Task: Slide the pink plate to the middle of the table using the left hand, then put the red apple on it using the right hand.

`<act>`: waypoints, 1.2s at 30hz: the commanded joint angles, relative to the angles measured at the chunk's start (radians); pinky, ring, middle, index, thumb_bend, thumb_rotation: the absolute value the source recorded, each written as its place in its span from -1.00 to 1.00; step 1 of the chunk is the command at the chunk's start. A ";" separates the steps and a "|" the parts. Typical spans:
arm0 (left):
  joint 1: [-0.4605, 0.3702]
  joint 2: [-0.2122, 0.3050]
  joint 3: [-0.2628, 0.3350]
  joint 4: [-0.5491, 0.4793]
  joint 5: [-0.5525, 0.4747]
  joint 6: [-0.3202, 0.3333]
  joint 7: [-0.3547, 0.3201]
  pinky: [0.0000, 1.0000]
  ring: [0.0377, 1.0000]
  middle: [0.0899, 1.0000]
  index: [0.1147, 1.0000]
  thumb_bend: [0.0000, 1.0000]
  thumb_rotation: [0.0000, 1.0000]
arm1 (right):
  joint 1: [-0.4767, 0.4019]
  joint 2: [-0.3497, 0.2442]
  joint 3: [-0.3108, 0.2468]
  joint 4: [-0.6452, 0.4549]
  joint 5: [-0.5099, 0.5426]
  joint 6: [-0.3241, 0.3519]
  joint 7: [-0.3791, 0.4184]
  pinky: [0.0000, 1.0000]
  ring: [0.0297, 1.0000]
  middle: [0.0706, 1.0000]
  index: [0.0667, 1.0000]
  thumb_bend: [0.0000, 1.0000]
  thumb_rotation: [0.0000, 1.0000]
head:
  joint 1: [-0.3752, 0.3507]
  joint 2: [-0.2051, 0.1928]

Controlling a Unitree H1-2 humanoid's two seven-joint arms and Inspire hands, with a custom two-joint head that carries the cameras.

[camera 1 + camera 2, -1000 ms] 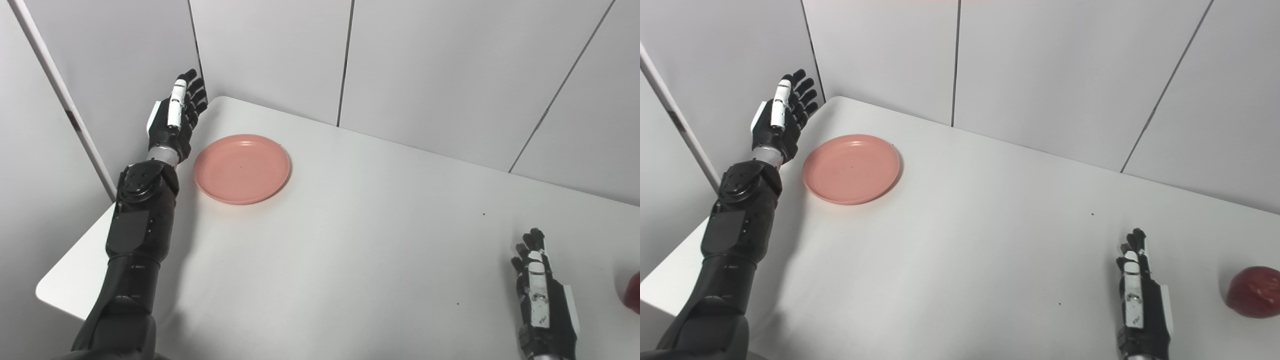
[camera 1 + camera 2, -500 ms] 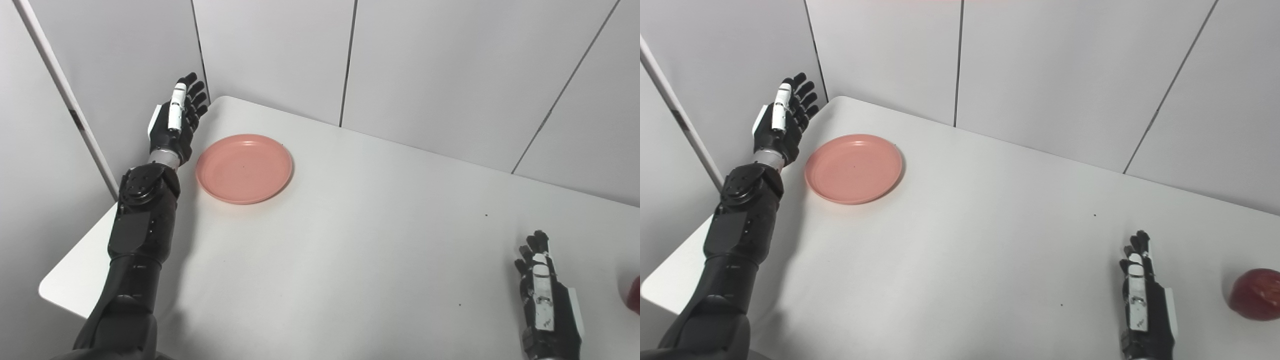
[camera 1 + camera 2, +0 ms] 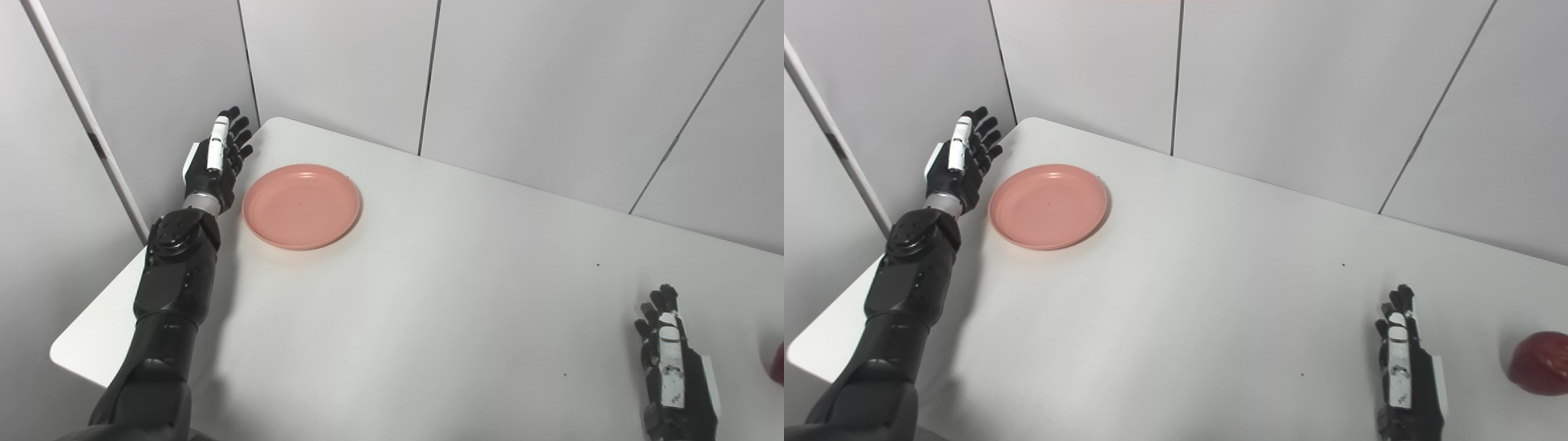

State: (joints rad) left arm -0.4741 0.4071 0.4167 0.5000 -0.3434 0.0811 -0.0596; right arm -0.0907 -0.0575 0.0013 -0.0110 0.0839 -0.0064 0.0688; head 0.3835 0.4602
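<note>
A pink plate (image 3: 301, 205) lies flat on the white table (image 3: 429, 294) near its far left corner. My left hand (image 3: 214, 160) is open, fingers straight, held edge-on just left of the plate's rim and apart from it. A red apple (image 3: 1537, 362) sits at the right edge of the table; in the left eye view only a sliver (image 3: 778, 364) shows. My right hand (image 3: 1402, 373) is open and empty, low at the front right, left of the apple and apart from it.
Grey wall panels (image 3: 520, 79) stand close behind the table and along its left side (image 3: 122, 110). The table's rounded front left corner (image 3: 67, 355) is near my left forearm. A wide bare stretch of table lies between plate and apple.
My left hand has come down and slightly nearer the plate's left rim. My right hand has stayed practically still. The camera has shifted slightly; plate and apple have not moved.
</note>
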 commanded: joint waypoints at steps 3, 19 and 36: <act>-0.039 0.034 0.009 0.006 -0.003 -0.052 -0.003 0.95 0.92 0.89 0.82 -0.41 1.00 | -0.021 0.000 -0.007 -0.039 0.006 -0.005 0.001 1.00 1.00 1.00 1.00 -0.79 1.00 | 0.004 -0.001; -0.038 0.050 -0.004 0.125 0.004 -0.110 -0.034 0.90 0.88 0.85 0.79 -0.41 1.00 | -0.024 -0.012 -0.004 -0.033 0.008 -0.007 0.008 1.00 1.00 1.00 1.00 -0.79 1.00 | 0.009 -0.003; -0.076 0.032 -0.028 0.295 -0.024 -0.129 -0.094 0.82 0.83 0.82 0.77 -0.39 1.00 | -0.022 -0.010 -0.001 -0.040 0.005 0.000 0.007 1.00 1.00 1.00 1.00 -0.77 1.00 | 0.002 0.000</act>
State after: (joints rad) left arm -0.5329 0.4398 0.4023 0.7708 -0.3692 -0.0561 -0.1406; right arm -0.0907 -0.0655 0.0031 -0.0158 0.0871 -0.0035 0.0704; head 0.3850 0.4587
